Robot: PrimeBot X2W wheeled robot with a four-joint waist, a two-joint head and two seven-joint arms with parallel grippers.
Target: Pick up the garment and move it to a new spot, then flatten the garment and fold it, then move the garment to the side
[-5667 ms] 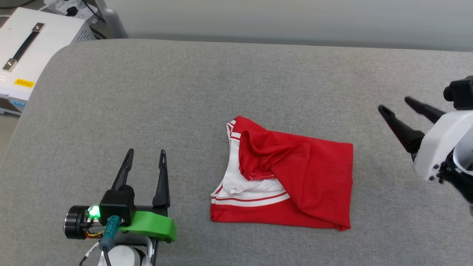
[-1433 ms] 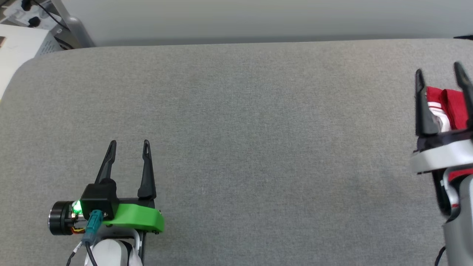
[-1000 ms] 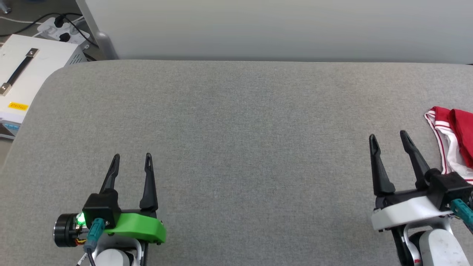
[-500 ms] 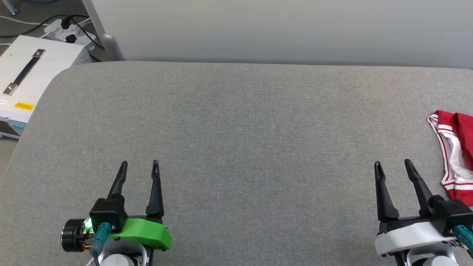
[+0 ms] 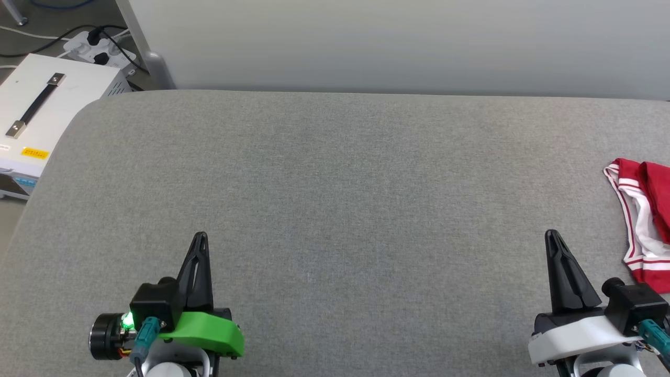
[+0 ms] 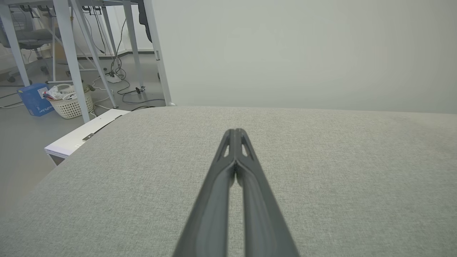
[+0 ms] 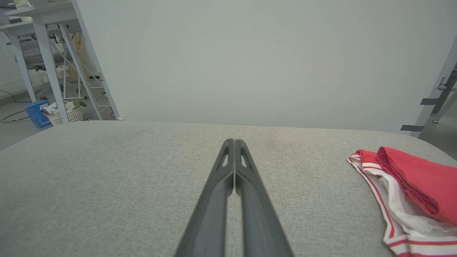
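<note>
Both grippers, left (image 5: 199,236) and right (image 5: 553,233), were closed, empty, at frame bottom. Garment (image 5: 643,225) lay folded at right edge; risk: it slides off the overhang.

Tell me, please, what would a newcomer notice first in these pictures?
The red and white garment stands out most, lying folded near the right end of the grey padded surface. Next come the left end effector and the right end effector, both shut and empty, low in the head view.
</note>
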